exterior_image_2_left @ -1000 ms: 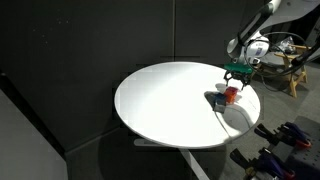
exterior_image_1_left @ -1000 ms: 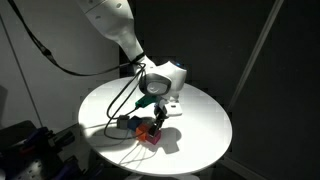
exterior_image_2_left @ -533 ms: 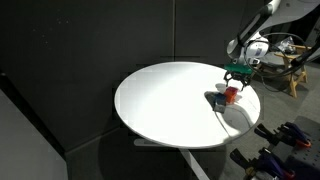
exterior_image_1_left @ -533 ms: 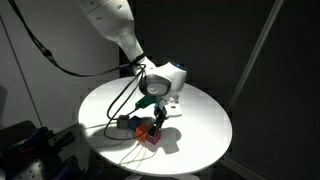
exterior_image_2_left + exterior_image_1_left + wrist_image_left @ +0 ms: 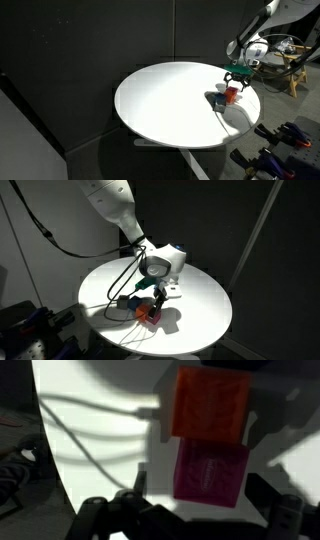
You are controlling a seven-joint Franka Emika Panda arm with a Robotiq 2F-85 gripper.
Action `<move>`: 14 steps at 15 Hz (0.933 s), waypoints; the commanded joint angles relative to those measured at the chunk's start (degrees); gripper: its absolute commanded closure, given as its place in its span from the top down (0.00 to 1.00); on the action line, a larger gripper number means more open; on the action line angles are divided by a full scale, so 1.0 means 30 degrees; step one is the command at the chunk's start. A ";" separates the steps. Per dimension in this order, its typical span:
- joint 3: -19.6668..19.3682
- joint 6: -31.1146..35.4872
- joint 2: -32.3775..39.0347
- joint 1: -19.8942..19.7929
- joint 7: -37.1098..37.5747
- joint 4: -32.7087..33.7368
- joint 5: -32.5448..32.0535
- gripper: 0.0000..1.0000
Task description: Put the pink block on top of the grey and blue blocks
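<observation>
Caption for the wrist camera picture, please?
Open gripper over a pink block, beside an orange block, on a white table.

Exterior view: raised, fairly near, looking down on the round white table (image 5: 205,305).
Exterior view: farther off, raised, whole table (image 5: 160,110) seen.
Wrist view: very close, facing down at tabletop (image 5: 100,460).
Shared: the tabletop.

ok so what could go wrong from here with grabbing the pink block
1. In the wrist view the orange block lies right beside the pink block with little or no gap. The open gripper could catch or drag it while coming down and closing.
2. In an exterior view the blocks sit near the rim of the table, so a block that gets knocked might roll off.
</observation>
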 commanded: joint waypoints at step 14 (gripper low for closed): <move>-0.0180 -0.0272 0.0067 0.0027 -0.0309 0.0432 -0.0681 0.32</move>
